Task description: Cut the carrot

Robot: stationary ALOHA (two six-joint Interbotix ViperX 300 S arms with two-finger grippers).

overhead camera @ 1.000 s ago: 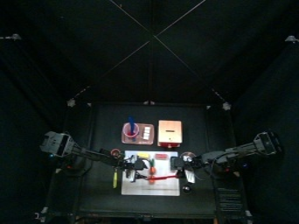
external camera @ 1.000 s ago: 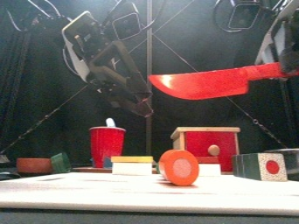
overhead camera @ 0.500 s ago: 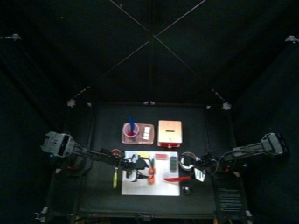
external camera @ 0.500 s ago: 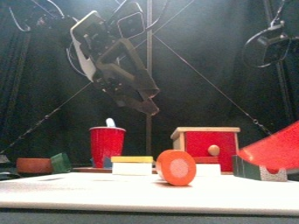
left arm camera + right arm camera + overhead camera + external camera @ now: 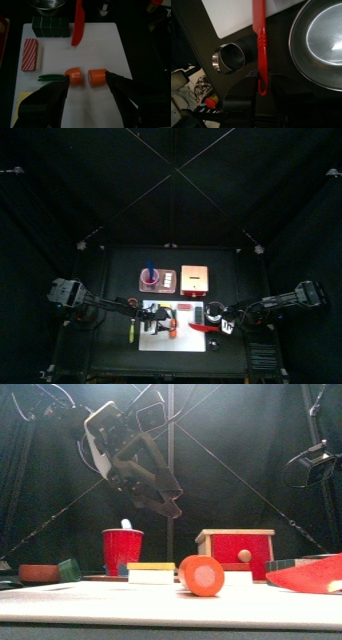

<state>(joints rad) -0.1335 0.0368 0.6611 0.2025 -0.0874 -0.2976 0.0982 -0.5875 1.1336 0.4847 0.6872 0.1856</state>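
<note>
Carrot (image 5: 85, 76) halves look light, hard and roly, so my left claw (image 5: 87, 91), spread wide, should pinch their sides.

two carrot halves (image 5: 85, 76) on board (image 5: 127, 45)

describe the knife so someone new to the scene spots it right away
Find the white cutting board on the black table. The knife lies across the board's edge, beside the green striped block. It is the only long, thin, all-red piece; the carrot halves are short and orange.
</note>
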